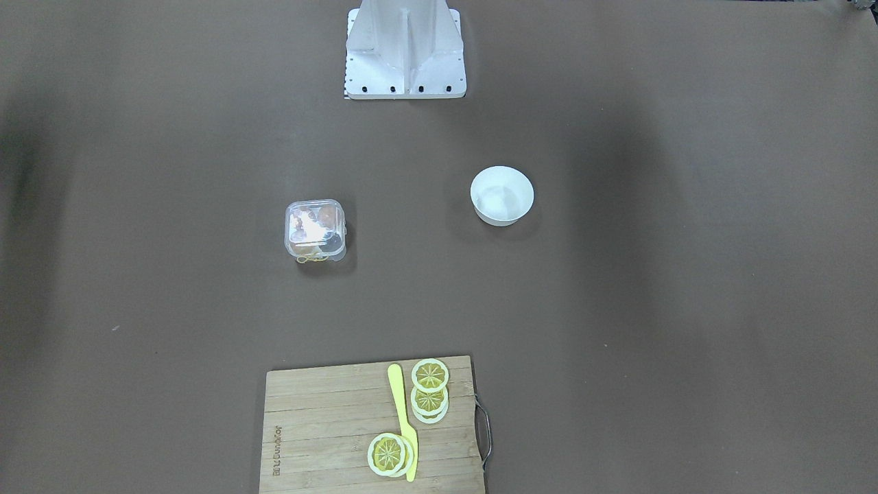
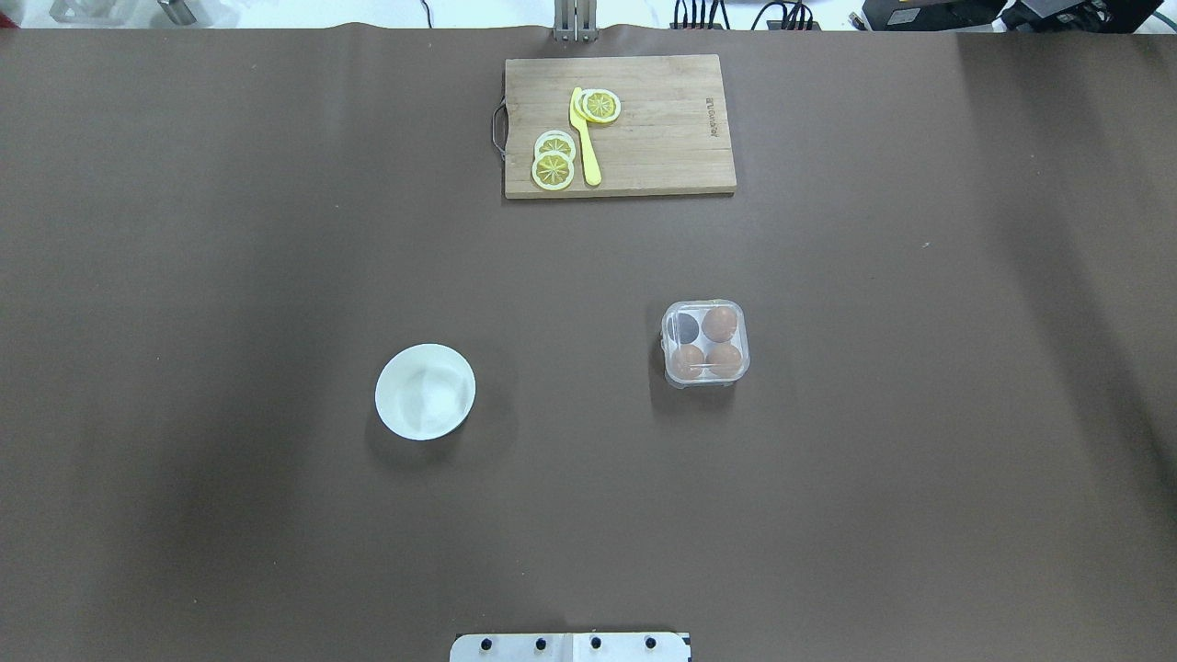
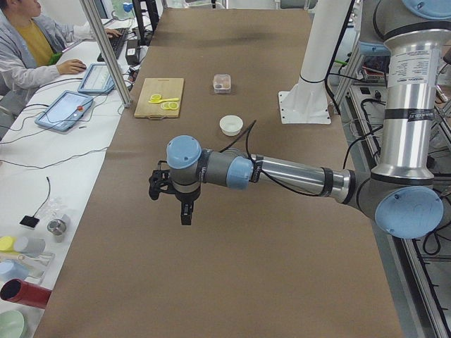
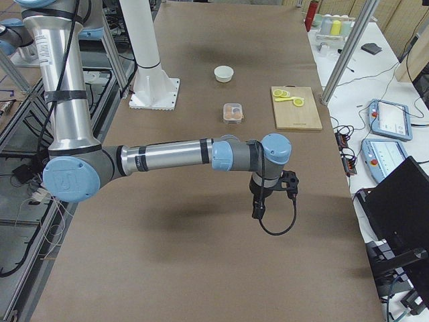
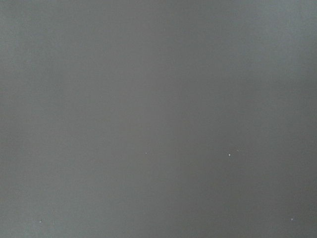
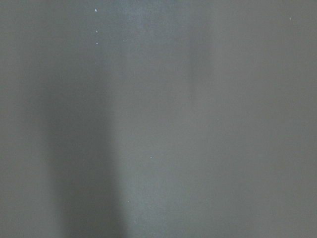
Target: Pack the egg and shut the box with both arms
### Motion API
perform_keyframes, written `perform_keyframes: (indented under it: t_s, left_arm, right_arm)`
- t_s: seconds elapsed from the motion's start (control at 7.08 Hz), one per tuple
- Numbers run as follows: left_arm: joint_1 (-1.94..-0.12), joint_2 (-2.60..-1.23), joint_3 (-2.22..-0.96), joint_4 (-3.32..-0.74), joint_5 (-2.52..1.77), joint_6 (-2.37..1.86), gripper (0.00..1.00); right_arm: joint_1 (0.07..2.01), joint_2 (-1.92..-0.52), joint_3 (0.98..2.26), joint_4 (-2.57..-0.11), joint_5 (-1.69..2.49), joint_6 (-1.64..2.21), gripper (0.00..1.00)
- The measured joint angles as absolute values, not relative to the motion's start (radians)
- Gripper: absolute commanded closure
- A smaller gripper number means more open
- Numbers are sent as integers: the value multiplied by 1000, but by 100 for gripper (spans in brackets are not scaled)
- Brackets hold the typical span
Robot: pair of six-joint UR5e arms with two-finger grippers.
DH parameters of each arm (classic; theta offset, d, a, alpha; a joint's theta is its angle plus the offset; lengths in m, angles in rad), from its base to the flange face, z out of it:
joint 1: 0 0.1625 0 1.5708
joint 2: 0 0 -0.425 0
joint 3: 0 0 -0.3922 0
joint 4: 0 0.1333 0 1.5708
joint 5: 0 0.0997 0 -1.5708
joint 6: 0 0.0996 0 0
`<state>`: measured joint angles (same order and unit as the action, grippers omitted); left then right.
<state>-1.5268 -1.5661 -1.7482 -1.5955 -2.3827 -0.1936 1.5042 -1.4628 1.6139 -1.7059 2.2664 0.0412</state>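
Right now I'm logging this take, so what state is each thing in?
box: lid down, three eggs inside, one cell empty.
bowl: upright, empty.
knife: flat on cutting board.
left claw: open or shut unclear.
right claw: open or shut unclear.

Lit softly from overhead, with broad faint shadows on the table (image 2: pixel 184 368). Washed out by glare at the box (image 1: pixel 314 230) lid. Dim, featureless grey from both wrists.
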Motion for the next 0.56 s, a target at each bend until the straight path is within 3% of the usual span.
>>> perform_keyframes:
  t_s: [0.56]
  left_arm:
    - [-1528, -1553, -1758, -1595, -2360, -196, 1]
  right_arm:
    - [1505, -1463, 1619, -1706, 2261, 27, 0]
